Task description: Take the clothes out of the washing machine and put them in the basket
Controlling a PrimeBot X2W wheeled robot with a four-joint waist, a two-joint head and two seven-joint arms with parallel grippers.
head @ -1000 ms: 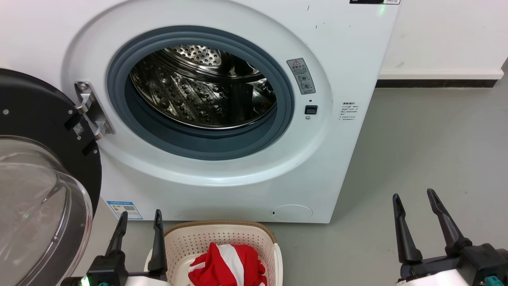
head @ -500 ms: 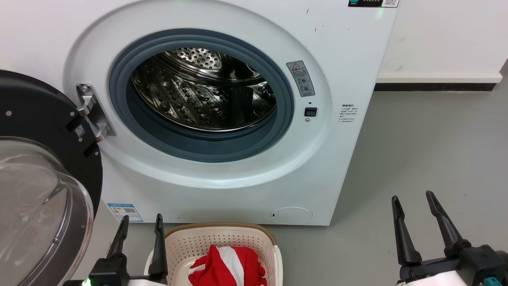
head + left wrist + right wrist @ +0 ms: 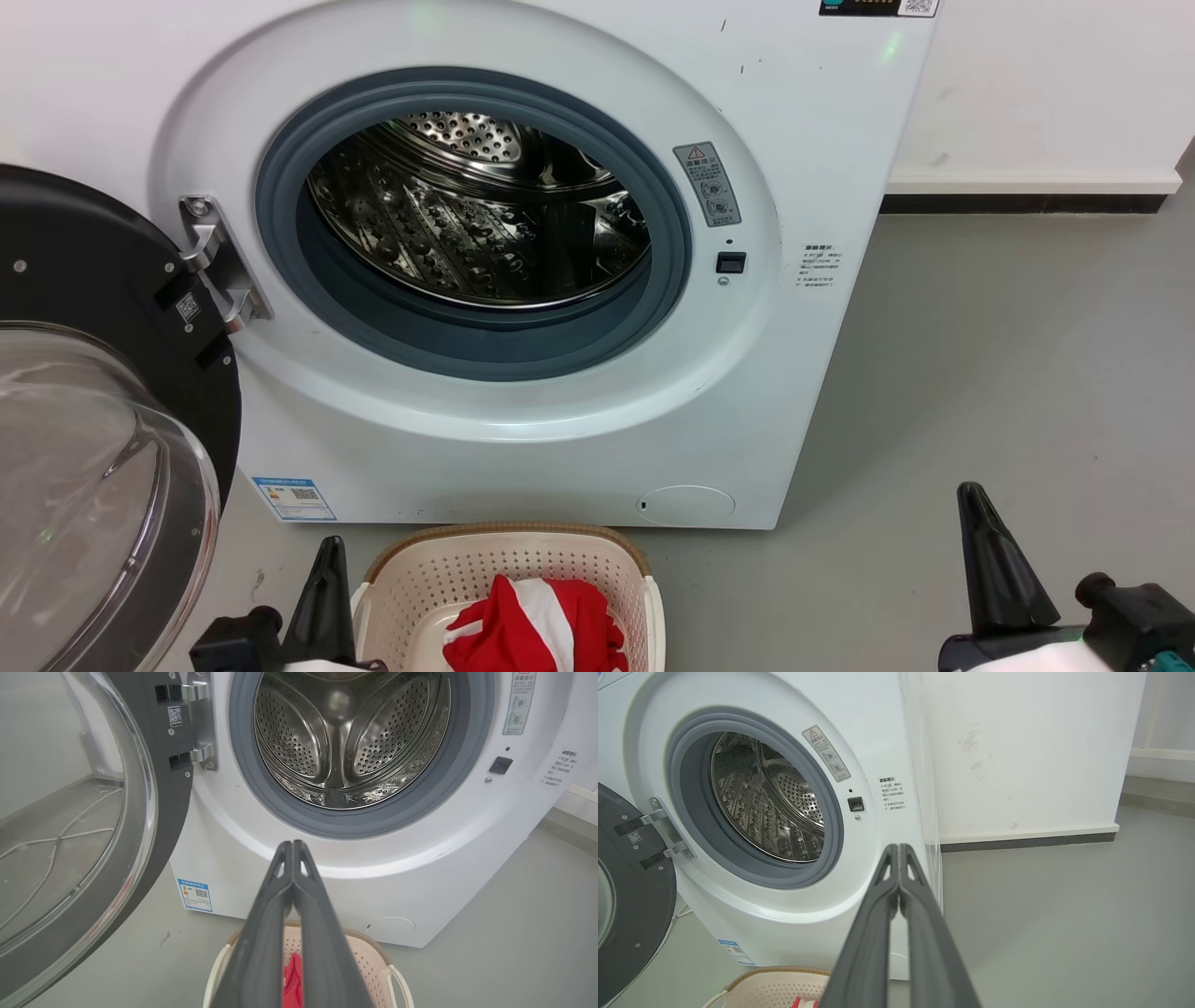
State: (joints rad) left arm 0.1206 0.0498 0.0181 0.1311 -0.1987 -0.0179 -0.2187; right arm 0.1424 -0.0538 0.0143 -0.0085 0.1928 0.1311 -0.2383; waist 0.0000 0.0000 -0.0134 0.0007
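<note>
the clothes (image 3: 537,623) lay in the basket (image 3: 420,581) and the washing machine (image 3: 803,121) looked bare, so we think our left gripper (image 3: 292,845) and right gripper (image 3: 899,847) sat pinched shut (holding nothing).

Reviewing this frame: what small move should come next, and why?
Probably just lower both arms to rest. The washing machine shows bare steel inside its drum in all three views, the clothes lie in the basket, and the left pincer and right pincer are shut on nothing. The task looks done.
</note>
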